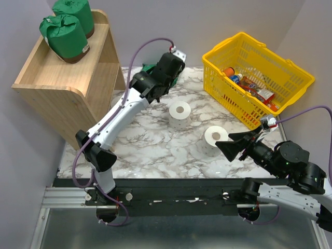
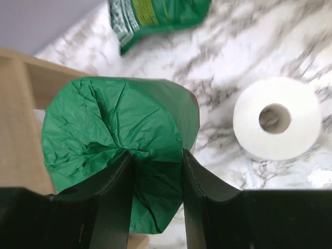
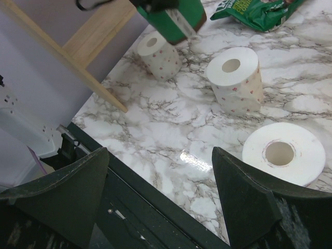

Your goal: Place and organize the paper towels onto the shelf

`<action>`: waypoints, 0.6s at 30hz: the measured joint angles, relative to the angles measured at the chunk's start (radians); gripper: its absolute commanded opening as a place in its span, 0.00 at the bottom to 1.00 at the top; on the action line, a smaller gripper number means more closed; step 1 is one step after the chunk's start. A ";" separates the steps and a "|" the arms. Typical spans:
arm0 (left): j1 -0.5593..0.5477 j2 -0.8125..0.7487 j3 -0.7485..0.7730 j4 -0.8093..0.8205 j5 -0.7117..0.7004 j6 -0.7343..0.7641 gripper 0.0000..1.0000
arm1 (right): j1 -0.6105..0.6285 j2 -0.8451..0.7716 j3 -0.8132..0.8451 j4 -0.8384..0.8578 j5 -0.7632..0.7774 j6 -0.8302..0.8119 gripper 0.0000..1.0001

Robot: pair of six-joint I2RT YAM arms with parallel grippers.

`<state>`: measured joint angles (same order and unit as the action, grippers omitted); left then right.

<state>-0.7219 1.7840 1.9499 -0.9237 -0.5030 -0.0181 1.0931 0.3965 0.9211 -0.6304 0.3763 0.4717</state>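
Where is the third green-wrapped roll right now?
In the left wrist view the green-wrapped roll is pinched by the left gripper, close beside the shelf, with a white roll to its right.

A robotics lab's staged test cell: plain lilac walls [image 1: 218, 21] box in a marble-patterned counter [image 1: 155, 148]. A left arm [image 1: 124, 109] and a right arm [image 1: 290, 161] are bolted to a mounting rail [image 1: 176, 198] along its near edge.

You'll see a yellow basket [image 1: 224, 92] at the far right of the marble table [image 1: 155, 142], holding what may be a bottle [image 1: 236, 78] and snack packets [image 1: 259, 92]. A flat green snack bag [image 2: 155, 15] lies on the marble near the back.
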 measured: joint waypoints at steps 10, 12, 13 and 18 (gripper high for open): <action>-0.096 -0.166 0.415 -0.165 -0.264 0.106 0.36 | 0.000 0.011 0.000 0.001 0.000 0.000 0.89; -0.098 -0.217 0.432 -0.162 -0.330 0.127 0.36 | 0.000 0.020 0.000 0.002 -0.001 0.000 0.89; -0.101 -0.243 0.432 -0.161 -0.358 0.135 0.37 | 0.000 0.023 0.000 0.002 -0.001 0.000 0.89; -0.128 -0.352 0.404 -0.132 -0.446 0.173 0.37 | 0.000 0.039 0.000 0.002 -0.005 0.000 0.89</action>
<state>-0.8501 1.4315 2.3543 -1.0554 -0.9493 0.1547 1.0931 0.4358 0.9211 -0.6289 0.3710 0.4717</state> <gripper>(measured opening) 0.441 0.891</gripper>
